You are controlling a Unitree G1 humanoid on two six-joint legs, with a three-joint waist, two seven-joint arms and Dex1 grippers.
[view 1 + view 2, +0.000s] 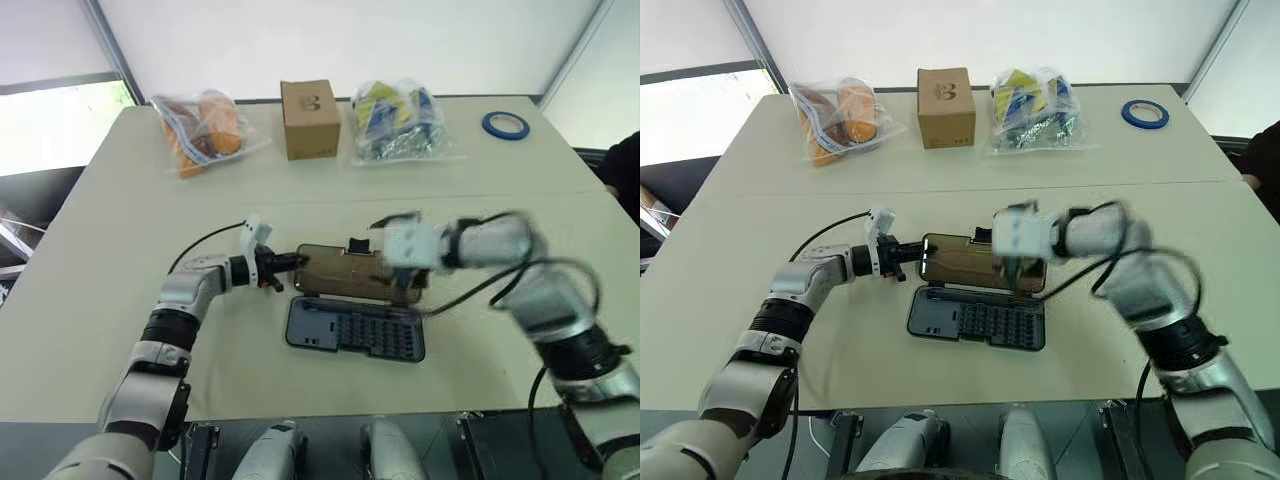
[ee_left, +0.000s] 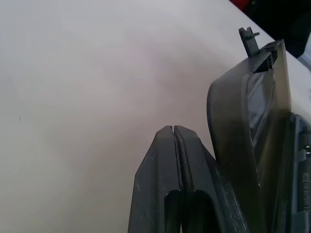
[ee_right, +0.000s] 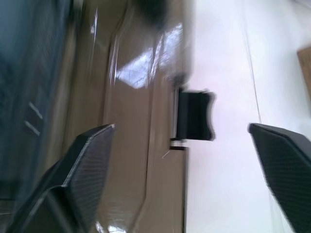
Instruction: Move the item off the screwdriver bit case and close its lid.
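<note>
The screwdriver bit case point(image 1: 355, 330) lies open at the table's middle, with rows of bits showing in its dark grey base. Its smoky lid point(image 1: 340, 272) stands raised on the hinge along the far side, its black latch tab point(image 3: 194, 116) at the top edge. My left gripper point(image 1: 290, 262) is shut with nothing in it, its fingertips point(image 2: 173, 130) against the lid's point(image 2: 243, 126) left end. My right gripper point(image 3: 181, 127) hangs open just above the lid point(image 3: 136, 121), a finger to each side of the latch tab, holding nothing. The item is in view.
Along the table's far edge lie a bag of orange things point(image 1: 205, 130), a brown cardboard box point(image 1: 308, 118) and a bag of yellow and blue things point(image 1: 398, 120). A blue tape roll point(image 1: 505, 125) lies at the far right. Cables trail from both wrists.
</note>
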